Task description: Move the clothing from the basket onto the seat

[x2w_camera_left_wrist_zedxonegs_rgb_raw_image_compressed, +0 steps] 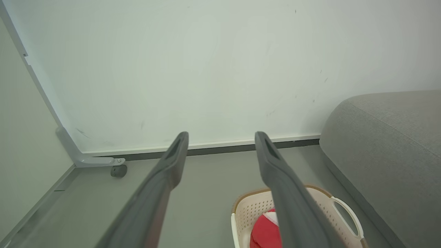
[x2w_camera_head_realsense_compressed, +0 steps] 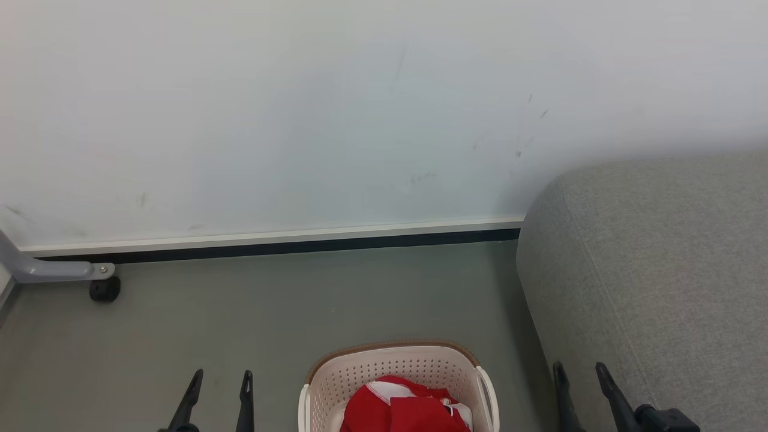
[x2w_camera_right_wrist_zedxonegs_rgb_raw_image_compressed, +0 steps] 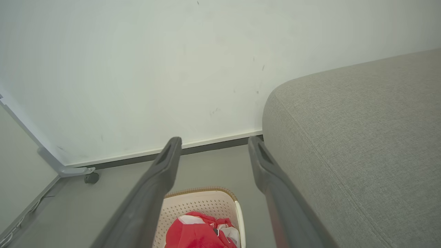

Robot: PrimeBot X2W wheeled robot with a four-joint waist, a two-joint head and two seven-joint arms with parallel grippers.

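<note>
The cream-white perforated basket (x2w_camera_head_realsense_compressed: 399, 375) with a brown rim stands on the grey floor at the bottom middle of the head view. Red clothing (x2w_camera_head_realsense_compressed: 405, 408) with white trim lies bunched inside it, also visible in the wrist views (x2w_camera_left_wrist_zedxonegs_rgb_raw_image_compressed: 265, 232) (x2w_camera_right_wrist_zedxonegs_rgb_raw_image_compressed: 198, 230). The grey woven seat (x2w_camera_head_realsense_compressed: 648, 270) rises just right of the basket. My left gripper (x2w_camera_head_realsense_compressed: 220, 378) hangs open left of the basket, its jaws empty. My right gripper (x2w_camera_head_realsense_compressed: 580, 371) is open between the basket and the seat's side, holding nothing. Both grippers are apart from the clothing.
A white wall (x2w_camera_head_realsense_compressed: 336, 114) with a dark skirting strip (x2w_camera_head_realsense_compressed: 276, 246) runs behind the floor. A grey metal leg with a black caster (x2w_camera_head_realsense_compressed: 105, 289) stands at the far left by the wall. Open grey floor (x2w_camera_head_realsense_compressed: 270, 312) lies between the wall and the basket.
</note>
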